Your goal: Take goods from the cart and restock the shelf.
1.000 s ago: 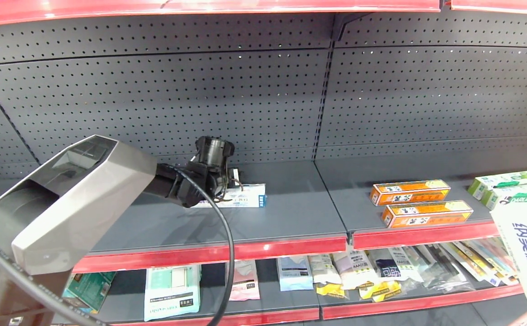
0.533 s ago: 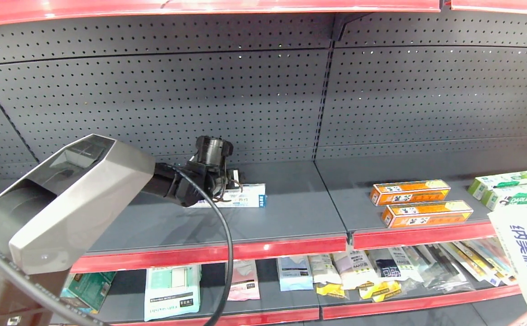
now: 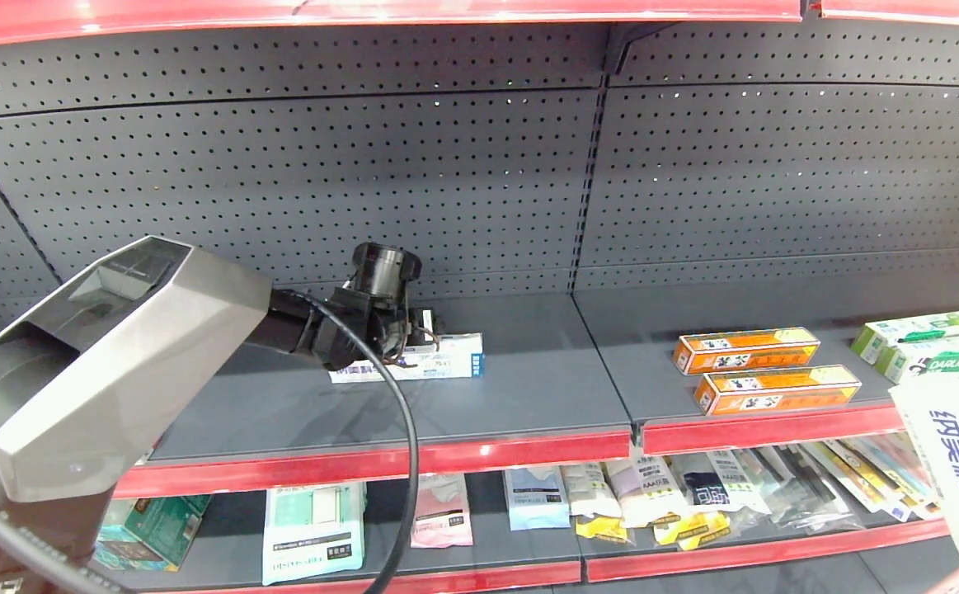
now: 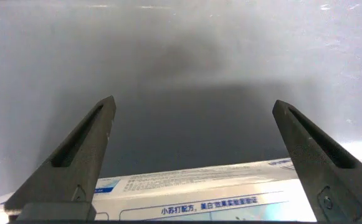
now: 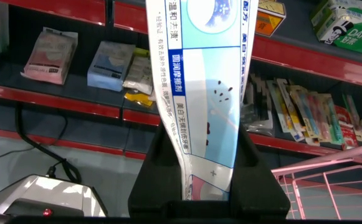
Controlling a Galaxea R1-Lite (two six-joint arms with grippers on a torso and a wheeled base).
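Hovering low over the grey shelf [image 3: 528, 388], the left gripper [image 4: 194, 102] has its fingers spread wide, and a white-and-blue box [image 3: 438, 360] lies flat on the shelf between them. Two orange boxes [image 3: 747, 351] sit farther right. At the far right, the right gripper [image 5: 204, 140] clamps an upright white-and-blue carton [image 5: 202, 74] in front of the shelves.

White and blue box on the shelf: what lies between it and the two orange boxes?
In the head view, only bare grey shelf lies between the white and blue box and the orange boxes, crossed by a panel seam.
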